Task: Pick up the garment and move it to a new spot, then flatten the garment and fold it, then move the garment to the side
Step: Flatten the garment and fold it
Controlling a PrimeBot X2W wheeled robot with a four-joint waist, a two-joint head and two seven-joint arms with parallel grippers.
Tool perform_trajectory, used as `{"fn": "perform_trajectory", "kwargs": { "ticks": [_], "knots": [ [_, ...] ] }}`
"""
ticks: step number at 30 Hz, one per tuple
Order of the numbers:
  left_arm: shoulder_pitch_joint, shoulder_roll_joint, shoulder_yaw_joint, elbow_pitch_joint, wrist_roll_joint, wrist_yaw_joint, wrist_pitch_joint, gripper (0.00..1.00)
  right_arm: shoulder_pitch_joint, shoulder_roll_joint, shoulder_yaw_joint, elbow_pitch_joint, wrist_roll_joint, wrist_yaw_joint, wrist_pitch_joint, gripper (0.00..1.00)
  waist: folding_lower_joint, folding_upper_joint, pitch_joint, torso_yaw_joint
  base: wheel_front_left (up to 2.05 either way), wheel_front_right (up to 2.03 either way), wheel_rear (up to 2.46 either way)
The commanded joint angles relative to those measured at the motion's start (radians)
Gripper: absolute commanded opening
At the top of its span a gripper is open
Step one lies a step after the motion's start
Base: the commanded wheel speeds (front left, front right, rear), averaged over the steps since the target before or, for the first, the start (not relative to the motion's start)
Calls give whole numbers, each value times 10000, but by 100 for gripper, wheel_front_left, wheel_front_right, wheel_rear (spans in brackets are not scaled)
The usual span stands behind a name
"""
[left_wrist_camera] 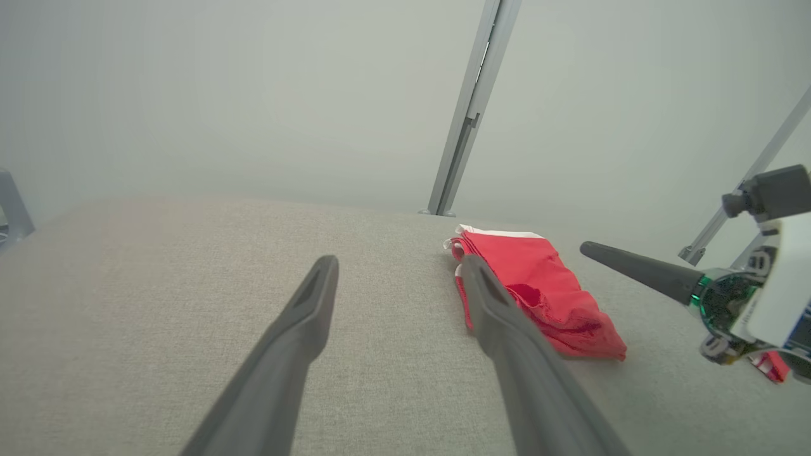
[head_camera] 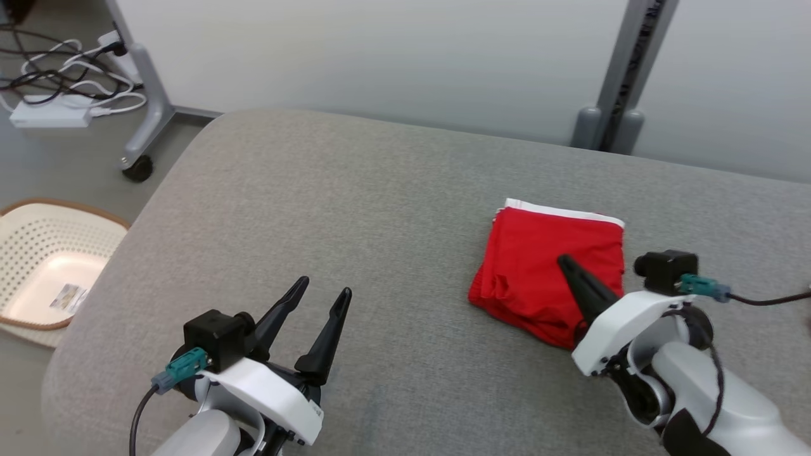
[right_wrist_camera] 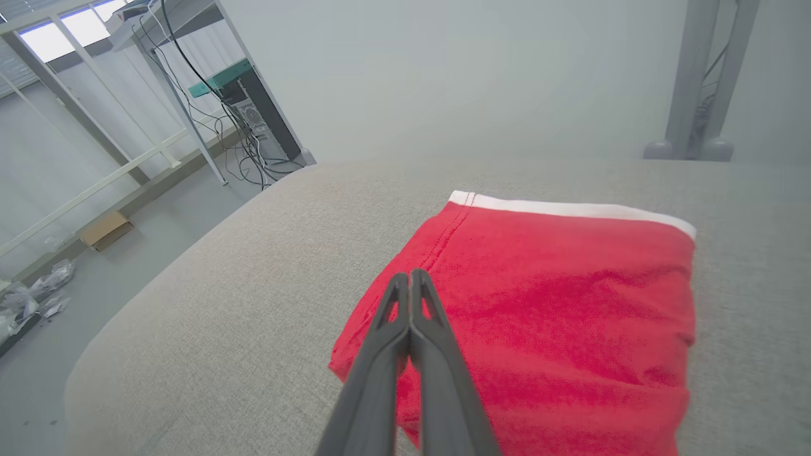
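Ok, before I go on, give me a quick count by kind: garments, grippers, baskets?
Red garments: 2, one folded, one mostly out of view
Grippers: 2, left gripper open, right gripper shut
Basket: 1, on the floor
Total: 5

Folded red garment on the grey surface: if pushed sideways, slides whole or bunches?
Likely floppy: the red garment is thin folded cloth, wrinkled and layered at its near edge. Pushed from one side, it will probably bunch or unfold rather than slide whole; the woven grey surface looks grippy. Probably light, unlikely to roll.
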Motion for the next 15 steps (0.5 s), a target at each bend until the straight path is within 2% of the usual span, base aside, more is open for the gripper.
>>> {"fn": "perform_trajectory", "kwargs": {
  "ticks": [1,2,4,5,6,7,15],
  "knots": [
    [254,99,102,-43,66,103,-40,100,280,-212,-535,-412,-424,-1,-64,2,0,0,-155,-414,0,0,0],
    [263,120,128,-60,73,127,-41,100,430,-270,-771,-600,-608,-1,-66,15,0,0,-181,-521,0,0,0],
    [300,158,197,-115,99,185,-53,100,694,-382,-1283,-966,-1030,-1,-64,28,0,0,-226,-724,0,0,0],
    [350,179,211,-124,98,206,-59,100,844,-422,-1511,-1154,-1229,-1,-63,40,0,0,-246,-818,0,0,0],
    [393,193,230,-132,105,232,-62,100,1001,-451,-1763,-1314,-1425,-1,-62,65,0,0,-262,-898,0,0,0],
    [424,206,254,-143,120,261,-67,100,1164,-478,-2018,-1511,-1644,-1,-61,100,0,0,-280,-974,0,0,0],
    [723,291,717,-284,221,475,-88,100,2730,-380,-4217,-3527,-3393,-1,-63,100,0,0,-335,-1640,0,0,0]
  ]
}}
